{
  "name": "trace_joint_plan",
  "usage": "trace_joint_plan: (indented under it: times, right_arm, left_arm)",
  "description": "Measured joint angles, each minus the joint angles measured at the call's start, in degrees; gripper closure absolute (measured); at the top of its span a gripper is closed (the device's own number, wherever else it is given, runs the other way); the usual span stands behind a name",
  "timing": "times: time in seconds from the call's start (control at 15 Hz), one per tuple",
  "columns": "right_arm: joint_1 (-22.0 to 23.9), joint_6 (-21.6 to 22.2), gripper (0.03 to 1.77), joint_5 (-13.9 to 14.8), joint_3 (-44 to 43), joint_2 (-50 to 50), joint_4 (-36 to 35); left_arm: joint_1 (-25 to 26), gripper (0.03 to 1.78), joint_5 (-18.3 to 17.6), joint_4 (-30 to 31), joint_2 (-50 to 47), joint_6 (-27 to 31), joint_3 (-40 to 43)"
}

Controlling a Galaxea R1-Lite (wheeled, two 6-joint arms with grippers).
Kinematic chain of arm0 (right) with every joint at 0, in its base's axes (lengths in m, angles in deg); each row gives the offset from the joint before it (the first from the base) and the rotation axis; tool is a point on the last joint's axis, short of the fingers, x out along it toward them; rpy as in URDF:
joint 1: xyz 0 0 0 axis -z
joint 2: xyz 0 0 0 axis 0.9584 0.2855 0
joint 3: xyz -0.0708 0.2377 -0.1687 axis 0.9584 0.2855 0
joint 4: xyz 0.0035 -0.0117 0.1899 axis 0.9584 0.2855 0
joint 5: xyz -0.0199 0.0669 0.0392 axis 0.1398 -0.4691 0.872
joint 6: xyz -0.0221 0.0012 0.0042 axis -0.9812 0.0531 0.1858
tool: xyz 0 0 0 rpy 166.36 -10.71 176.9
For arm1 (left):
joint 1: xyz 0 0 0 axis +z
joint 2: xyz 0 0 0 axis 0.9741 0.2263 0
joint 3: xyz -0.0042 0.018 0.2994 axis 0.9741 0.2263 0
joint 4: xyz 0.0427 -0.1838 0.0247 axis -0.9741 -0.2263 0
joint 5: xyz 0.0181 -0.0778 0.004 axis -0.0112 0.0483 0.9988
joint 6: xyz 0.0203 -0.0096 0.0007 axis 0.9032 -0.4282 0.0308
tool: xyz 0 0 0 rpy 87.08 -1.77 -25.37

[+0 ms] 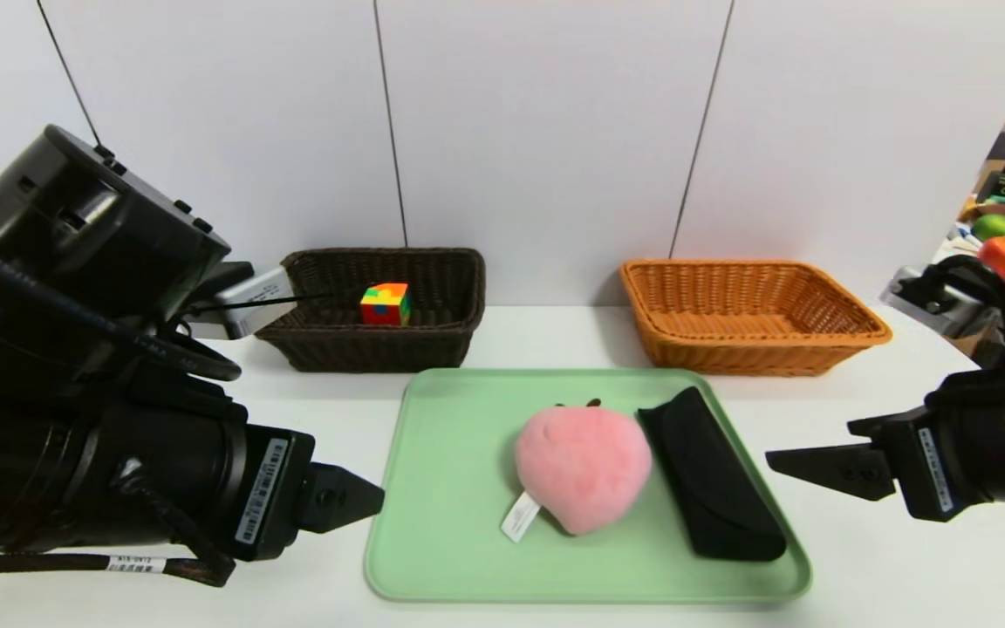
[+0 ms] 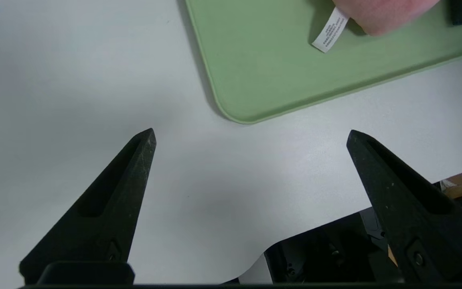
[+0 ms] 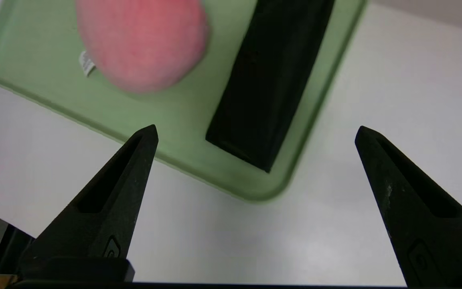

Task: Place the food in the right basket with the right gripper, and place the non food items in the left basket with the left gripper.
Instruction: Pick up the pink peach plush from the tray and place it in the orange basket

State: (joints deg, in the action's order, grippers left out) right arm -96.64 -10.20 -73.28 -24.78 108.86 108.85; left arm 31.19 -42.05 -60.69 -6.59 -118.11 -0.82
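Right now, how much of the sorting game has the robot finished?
One thing looks done: the colourful cube sits in the dark basket on the left. Nothing is in hand; the left gripper and right gripper are both open and empty beside the green tray. Still left: the pink plush peach for the empty orange basket, and the black case for the dark one.

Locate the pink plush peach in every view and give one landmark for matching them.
Head view: pink plush peach in the middle of the green tray.
Left wrist view: only its lower edge and white tag show, at the picture's top edge.
Right wrist view: upper left, beside the black case.
Shared landmark: the green tray.
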Motion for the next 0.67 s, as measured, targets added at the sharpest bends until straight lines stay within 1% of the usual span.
trace_joint_plan:
  times: [0.2, 0.53, 0.67]
  right_arm:
    - [-4.1, 0.3, 0.1, 0.1, -3.8, 5.2, -0.6]
    - [-9.3, 1.9, 0.1, 0.3, -12.2, 14.5, -0.7]
    - [-11.7, 2.7, 0.1, 2.1, -15.2, 18.2, -0.7]
  left_arm:
    - [-0.4, 0.12, -0.1, 0.0, -0.4, 0.2, 0.7]
    - [-0.4, 0.12, 0.0, 0.0, -0.4, 0.3, 1.1]
    - [-0.3, 0.12, 0.1, -0.1, -0.5, 0.3, 1.3]
